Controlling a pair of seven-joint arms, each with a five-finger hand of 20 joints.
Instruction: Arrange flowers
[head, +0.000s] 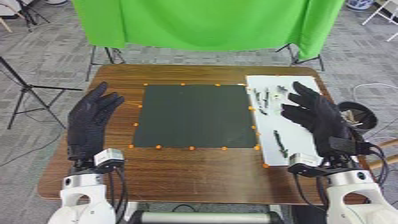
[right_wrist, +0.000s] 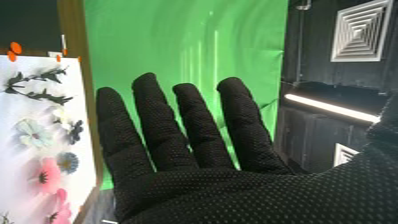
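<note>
The brown wooden tabletop (head: 182, 172) carries a dark square mat (head: 195, 117) beside a white rectangular sheet (head: 267, 125) — black-gloved left hand (head: 88, 120) and right hand (head: 327, 122) both open — with pink-petalled flowers (right_wrist: 53, 172) and leafy green stems (right_wrist: 43, 94) lying on the sheet.

Left arm (head: 83, 181), white: extended forward from the head view's bottom edge. Left hand (head: 86, 122), black fabric glove: fingers relaxed, pointing forward. Right arm (head: 348, 179), white: likewise extended, well apart from the left. Right hand (head: 320, 119), matching glove: angled inward, fingers (right_wrist: 163, 130) nearly straight, gaps between them.
</note>
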